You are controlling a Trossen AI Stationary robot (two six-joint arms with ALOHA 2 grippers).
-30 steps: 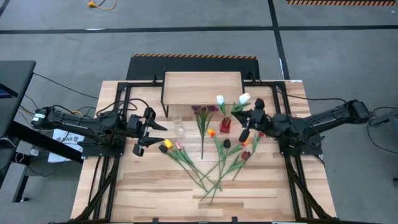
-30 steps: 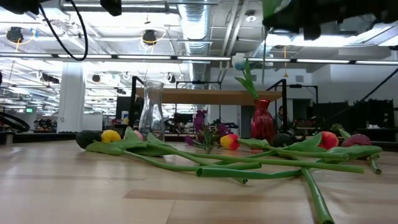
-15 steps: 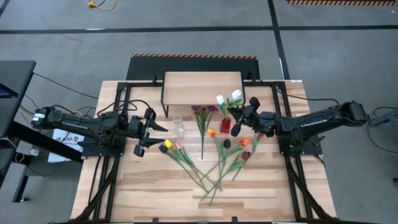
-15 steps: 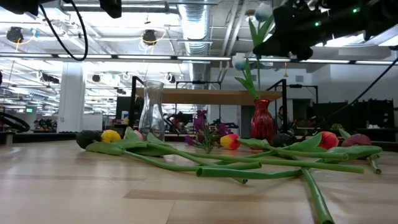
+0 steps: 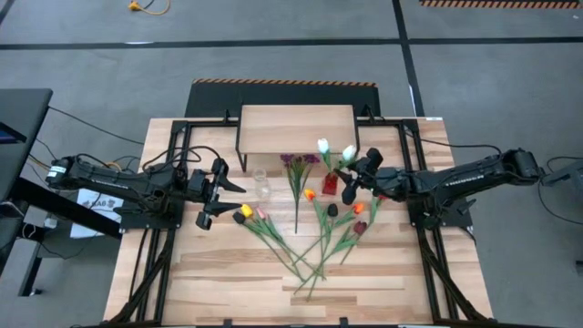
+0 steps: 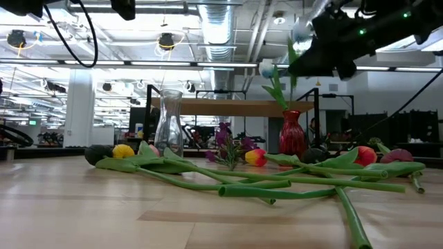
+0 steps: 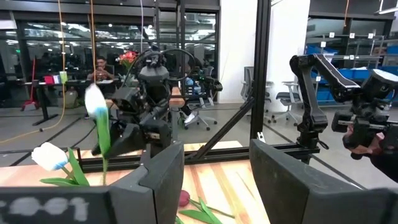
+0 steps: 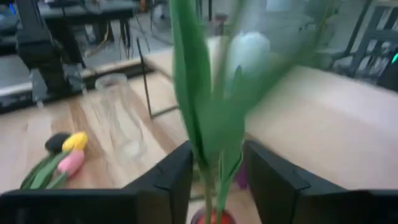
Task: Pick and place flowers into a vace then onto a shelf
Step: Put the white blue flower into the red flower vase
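R gripper (image 5: 357, 173) over the red vase (image 5: 330, 183), right of tabletop centre, near the shelf (image 5: 297, 128). Fingers parted either side of a white tulip (image 8: 247, 53), stem end down in the vase mouth; can't tell if still gripped. Second white tulip (image 5: 322, 146) already in the vase. L gripper (image 5: 215, 189) idle by the left edge, fingers part open, empty. Clear glass vase (image 5: 262, 187) empty. Rest of the flowers (image 5: 314, 239) lie mid-table. Est. early: most stems left, shelf bare.
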